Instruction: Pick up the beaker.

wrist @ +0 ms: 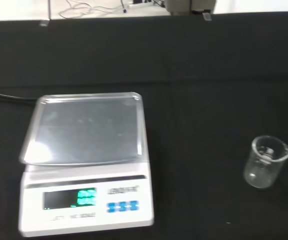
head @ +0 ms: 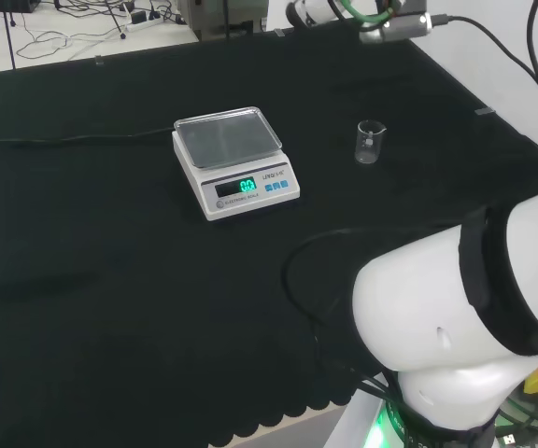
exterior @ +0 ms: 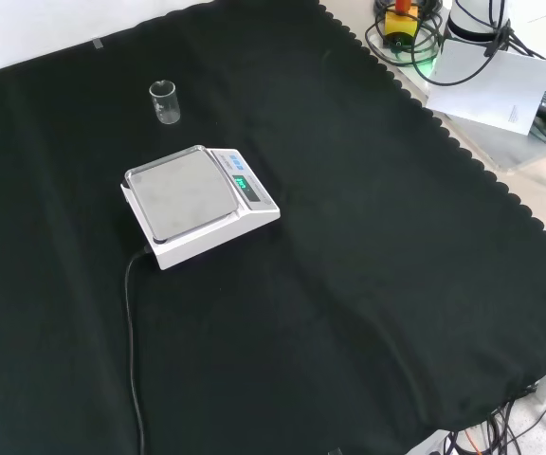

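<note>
Beside the scale (head: pixel 234 161), upright beaker (head: pixel 369 142).

Your beaker (head: pixel 370 142) is a small clear glass one, standing upright on the black cloth (head: pixel 110 280) with its open mouth up and nothing touching it. In the head view you see it to the right of the scale (head: pixel 234 162), apart from it; in the front view it stands beyond the scale, near the far edge of the cloth. From the wrist view you can make out a pouring lip at its rim and no contents.
</note>
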Robot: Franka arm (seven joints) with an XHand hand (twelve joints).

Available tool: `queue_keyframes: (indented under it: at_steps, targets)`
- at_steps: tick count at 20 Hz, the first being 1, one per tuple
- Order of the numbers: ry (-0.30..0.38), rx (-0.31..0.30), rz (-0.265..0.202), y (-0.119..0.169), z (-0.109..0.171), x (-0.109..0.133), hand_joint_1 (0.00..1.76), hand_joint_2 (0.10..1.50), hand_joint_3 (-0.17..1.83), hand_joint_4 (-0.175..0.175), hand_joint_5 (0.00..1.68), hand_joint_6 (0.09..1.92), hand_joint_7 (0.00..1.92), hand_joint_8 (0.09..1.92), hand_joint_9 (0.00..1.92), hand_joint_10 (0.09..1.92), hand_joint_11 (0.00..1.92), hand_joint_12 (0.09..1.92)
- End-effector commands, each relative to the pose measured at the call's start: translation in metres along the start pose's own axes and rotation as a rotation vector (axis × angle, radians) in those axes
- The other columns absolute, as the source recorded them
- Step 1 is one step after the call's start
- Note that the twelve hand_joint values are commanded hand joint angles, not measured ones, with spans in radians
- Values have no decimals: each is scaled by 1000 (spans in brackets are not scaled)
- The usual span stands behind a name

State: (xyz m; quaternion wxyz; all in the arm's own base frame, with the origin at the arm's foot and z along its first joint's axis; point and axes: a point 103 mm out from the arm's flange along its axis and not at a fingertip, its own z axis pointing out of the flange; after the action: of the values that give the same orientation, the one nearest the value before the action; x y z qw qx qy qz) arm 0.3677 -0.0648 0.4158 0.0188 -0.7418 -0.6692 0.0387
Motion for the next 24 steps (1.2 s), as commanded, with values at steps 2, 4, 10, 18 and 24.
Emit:
queue_keyframes:
  at_steps: [2, 4, 10, 18, 24]
  targets:
    - [-28, 33, 37, 17, 40, -48, 562, 899, 308, -18, 402, 87, 254, 649, 293, 805, 0, 1378]
    - [-23, 43, 34, 23, 47, -55, 564, 898, 311, -18, 405, 87, 254, 650, 293, 805, 0, 1375]
    - [12, 74, 10, 46, 69, -72, 568, 896, 316, -19, 410, 87, 256, 653, 294, 805, 0, 1371]
    - [47, 130, -17, 82, 96, -104, 573, 893, 321, -20, 413, 87, 257, 655, 293, 805, 0, 1368]
    - [68, 158, 0, 102, 117, -126, 577, 891, 325, -21, 414, 87, 256, 656, 289, 805, 0, 1364]
